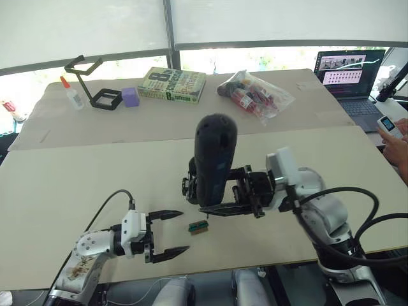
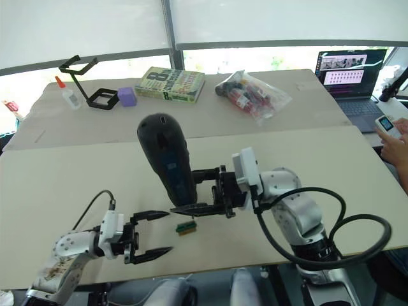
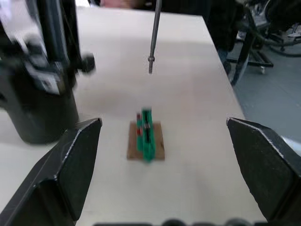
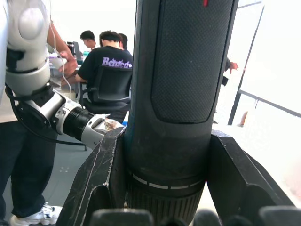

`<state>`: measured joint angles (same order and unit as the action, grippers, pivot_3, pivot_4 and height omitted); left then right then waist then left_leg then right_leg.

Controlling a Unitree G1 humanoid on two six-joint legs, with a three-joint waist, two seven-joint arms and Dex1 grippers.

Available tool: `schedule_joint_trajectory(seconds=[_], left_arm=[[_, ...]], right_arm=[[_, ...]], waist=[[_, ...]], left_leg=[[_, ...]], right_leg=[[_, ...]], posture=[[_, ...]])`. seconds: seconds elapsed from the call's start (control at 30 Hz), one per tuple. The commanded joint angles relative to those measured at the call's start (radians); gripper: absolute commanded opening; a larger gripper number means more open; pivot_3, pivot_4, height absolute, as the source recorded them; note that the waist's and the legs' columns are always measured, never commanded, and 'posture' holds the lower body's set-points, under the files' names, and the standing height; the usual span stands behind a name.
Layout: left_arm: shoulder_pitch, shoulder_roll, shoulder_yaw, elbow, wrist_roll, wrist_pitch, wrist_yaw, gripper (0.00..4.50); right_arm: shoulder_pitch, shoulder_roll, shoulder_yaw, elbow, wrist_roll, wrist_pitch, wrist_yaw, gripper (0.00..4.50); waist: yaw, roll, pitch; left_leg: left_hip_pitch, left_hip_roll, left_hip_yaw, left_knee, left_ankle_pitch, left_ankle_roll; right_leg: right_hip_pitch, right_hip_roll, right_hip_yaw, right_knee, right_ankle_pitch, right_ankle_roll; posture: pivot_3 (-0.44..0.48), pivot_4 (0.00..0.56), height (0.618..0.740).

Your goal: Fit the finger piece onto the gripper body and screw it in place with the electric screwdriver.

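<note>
My right gripper (image 1: 207,191) is shut on the electric screwdriver (image 1: 215,159), a thick black cylinder held upright above the table; its fingers (image 4: 101,174) press both sides of the barrel (image 4: 181,94). In the left wrist view the thin metal bit (image 3: 153,37) hangs point-down over the table. Just behind the screwdriver stands a chunky black part that looks like the gripper body (image 1: 189,185), with its round base (image 3: 42,101) on the table. My left gripper (image 1: 183,231) is open and low over the table, holding nothing. The finger piece is hidden.
A small green-and-brown block (image 1: 198,226) lies just past the left fingertips. At the back of the table (image 1: 76,178) are a glue bottle (image 1: 71,94), black stand (image 1: 95,83), purple block (image 1: 130,96), book (image 1: 172,85), plastic bag (image 1: 255,92) and laptop (image 1: 350,70). A person's hand (image 1: 395,137) holds a device at the right edge.
</note>
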<state>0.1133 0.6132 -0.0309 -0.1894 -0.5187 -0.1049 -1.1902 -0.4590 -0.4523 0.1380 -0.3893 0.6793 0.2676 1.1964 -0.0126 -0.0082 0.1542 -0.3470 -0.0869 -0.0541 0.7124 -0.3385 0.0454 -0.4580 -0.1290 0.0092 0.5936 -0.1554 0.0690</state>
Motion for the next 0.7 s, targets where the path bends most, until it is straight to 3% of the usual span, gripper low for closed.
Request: schedule_joint_trajectory(seconds=[0.03, 0.4, 0.53, 0.7], left_arm=[[0.002, 0.032, 0.053, -0.091, -0.075, 0.055, -0.003, 4.50], [-0.072, 0.037, 0.155, -0.279, -0.264, 0.231, 0.110, 4.50], [-0.134, 0.019, 0.203, -0.250, -0.301, 0.283, 0.183, 4.50], [-0.169, 0.026, 0.245, -0.156, -0.252, 0.266, 0.160, 4.50]], right_arm=[[-0.032, -0.025, -0.070, -0.074, 0.080, 0.032, -0.025, 1.98], [-0.144, -0.130, -0.237, -0.097, 0.247, 0.170, -0.146, 1.98], [-0.214, -0.127, -0.253, -0.053, 0.269, 0.203, -0.188, 1.98], [-0.287, -0.103, -0.224, 0.015, 0.257, 0.228, -0.212, 1.98]], waist=[[0.000, 0.000, 0.000], [0.000, -0.001, 0.001], [-0.002, -0.001, 0.001], [-0.002, -0.001, 0.001]], left_leg=[[0.000, 0.000, 0.000, 0.000, 0.000, 0.000], [0.000, 0.000, 0.000, 0.000, 0.000, 0.000], [0.000, 0.000, 0.000, 0.000, 0.000, 0.000], [0.000, 0.000, 0.001, 0.000, 0.000, 0.000]], right_leg=[[0.000, 0.000, 0.000, 0.000, 0.000, 0.000], [0.000, 0.000, 0.000, 0.000, 0.000, 0.000], [0.000, 0.000, 0.000, 0.000, 0.000, 0.000], [0.000, 0.000, 0.000, 0.000, 0.000, 0.000]], posture=[[0.000, 0.150, 0.740], [0.000, 0.150, 0.740], [0.000, 0.150, 0.740], [0.000, 0.150, 0.740]])
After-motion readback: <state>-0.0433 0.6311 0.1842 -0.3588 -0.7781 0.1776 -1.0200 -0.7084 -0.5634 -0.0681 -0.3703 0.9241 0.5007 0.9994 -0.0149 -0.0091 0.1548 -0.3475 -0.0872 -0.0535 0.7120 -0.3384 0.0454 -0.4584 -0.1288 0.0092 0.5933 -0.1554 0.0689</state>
